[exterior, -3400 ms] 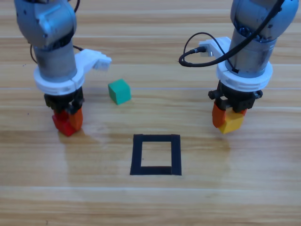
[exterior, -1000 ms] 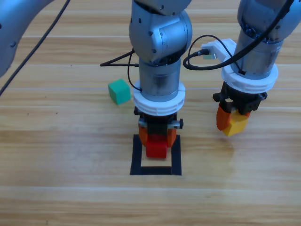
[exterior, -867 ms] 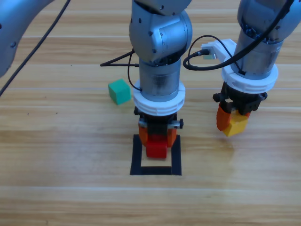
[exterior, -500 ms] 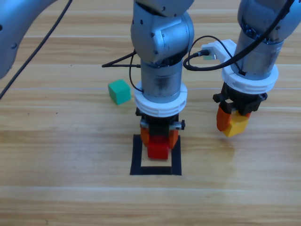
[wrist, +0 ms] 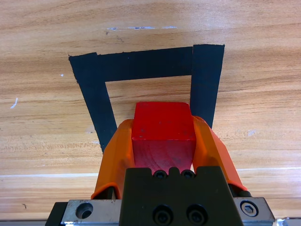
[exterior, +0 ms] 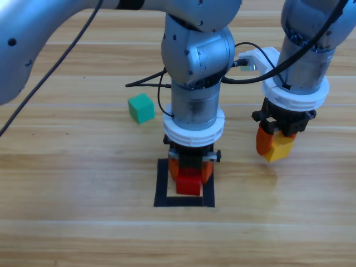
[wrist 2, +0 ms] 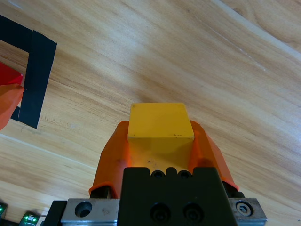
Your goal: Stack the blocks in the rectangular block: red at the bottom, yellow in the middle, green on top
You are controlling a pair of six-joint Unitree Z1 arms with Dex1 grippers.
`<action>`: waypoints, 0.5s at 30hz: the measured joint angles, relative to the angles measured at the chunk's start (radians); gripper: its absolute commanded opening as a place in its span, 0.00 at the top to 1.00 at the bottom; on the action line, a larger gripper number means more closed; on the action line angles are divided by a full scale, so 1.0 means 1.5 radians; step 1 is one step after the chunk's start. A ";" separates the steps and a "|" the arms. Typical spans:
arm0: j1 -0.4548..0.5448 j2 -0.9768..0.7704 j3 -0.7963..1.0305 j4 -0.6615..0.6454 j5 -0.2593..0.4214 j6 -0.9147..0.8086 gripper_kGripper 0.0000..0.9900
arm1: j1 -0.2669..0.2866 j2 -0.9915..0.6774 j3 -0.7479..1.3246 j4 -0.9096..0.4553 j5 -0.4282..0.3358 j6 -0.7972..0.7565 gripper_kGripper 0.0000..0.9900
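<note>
Left gripper [exterior: 189, 173] clenched on the red cube [exterior: 188, 184] over the black tape rectangle [exterior: 162, 184], right gripper [exterior: 274, 142] gripping the yellow cube [exterior: 278, 147] to its right, green cube [exterior: 141, 108] near the left arm.

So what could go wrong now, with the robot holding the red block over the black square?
1. The left tool grips the red cube over the taped rectangle, close to its tape edge. Let go there, it might land partly on the tape.
2. The right tool holds the yellow cube nearby. Moving in too soon, the arms could bump.
3. The teal-green cube sits near the left arm, which might knock it when pulling back.
</note>
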 measured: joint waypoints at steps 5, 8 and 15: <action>0.000 0.000 0.000 0.000 0.000 0.000 0.51 | 0.000 0.000 0.000 0.000 0.000 0.000 0.98; 0.000 0.000 0.000 0.000 0.000 0.000 0.00 | 0.000 0.000 0.000 0.000 0.000 0.000 0.98; 0.000 -0.001 0.000 0.000 0.000 -0.001 0.00 | 0.000 0.000 0.003 -0.005 0.002 0.000 0.98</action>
